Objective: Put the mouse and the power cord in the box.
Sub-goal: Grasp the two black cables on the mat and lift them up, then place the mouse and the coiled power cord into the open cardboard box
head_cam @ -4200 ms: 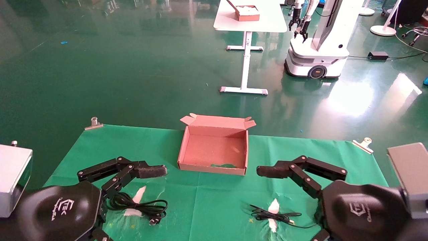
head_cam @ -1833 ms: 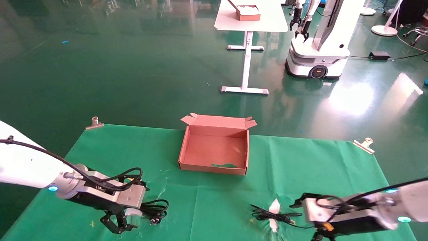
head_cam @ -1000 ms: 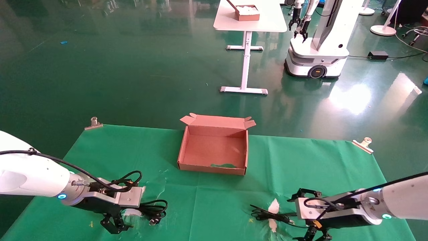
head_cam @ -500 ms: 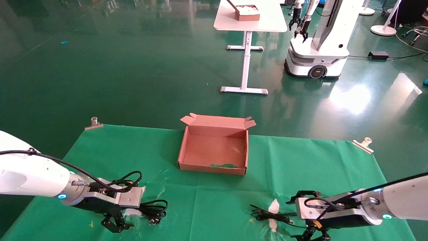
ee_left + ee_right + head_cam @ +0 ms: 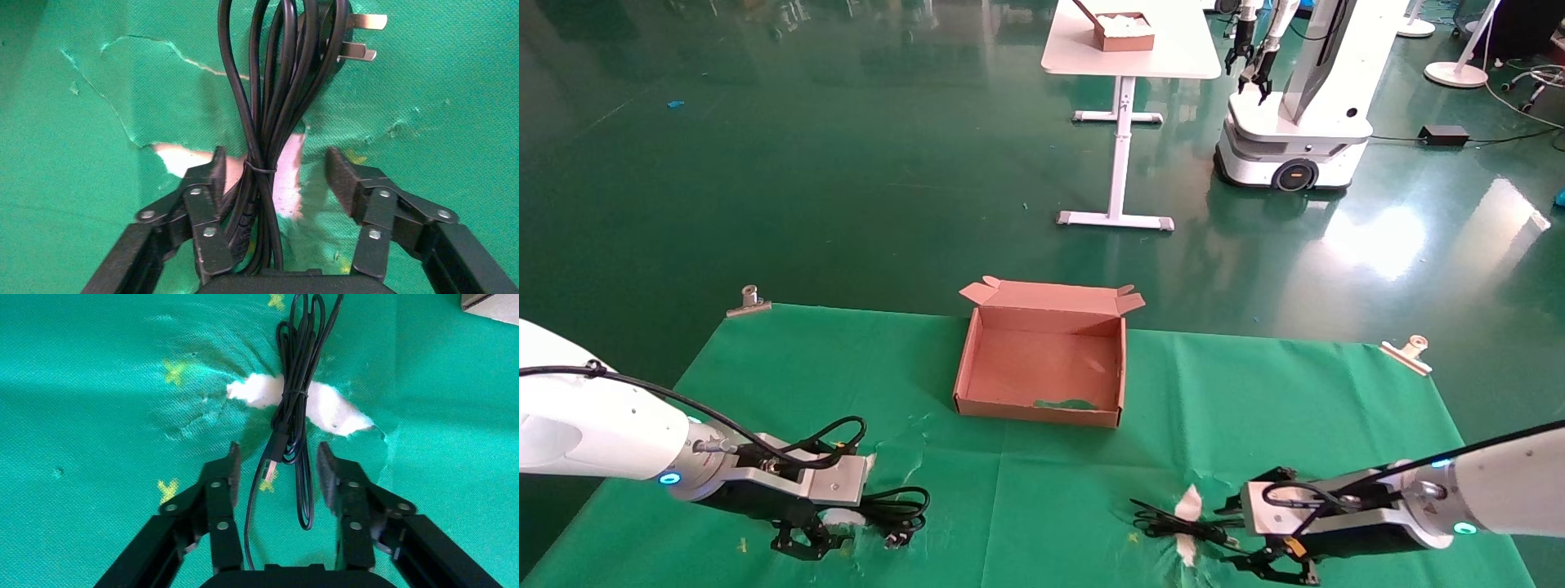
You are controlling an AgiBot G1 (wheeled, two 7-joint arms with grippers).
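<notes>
- Left gripper, fingers spread, straddles the tied power cord: close on the bundle's tie.
- Right gripper, spread, straddles the mouse's cable; mouse unseen.
- Box sits empty.

Both hands lower, onto cables.

1. The shallow reddish-brown cardboard box stands on the green cloth-covered table, mid-width, toward the far edge, with its hinged flap behind it.
2. The thick black looped power cord lies near-left of the box, well apart from it.
3. The black left gripper is over the cord's left end, one finger on each side.
4. The thin black bundled cable lies near-right of the box.
5. The black right gripper straddles that cable's right end.
6. A metal clip sits at the far-left corner.
</notes>
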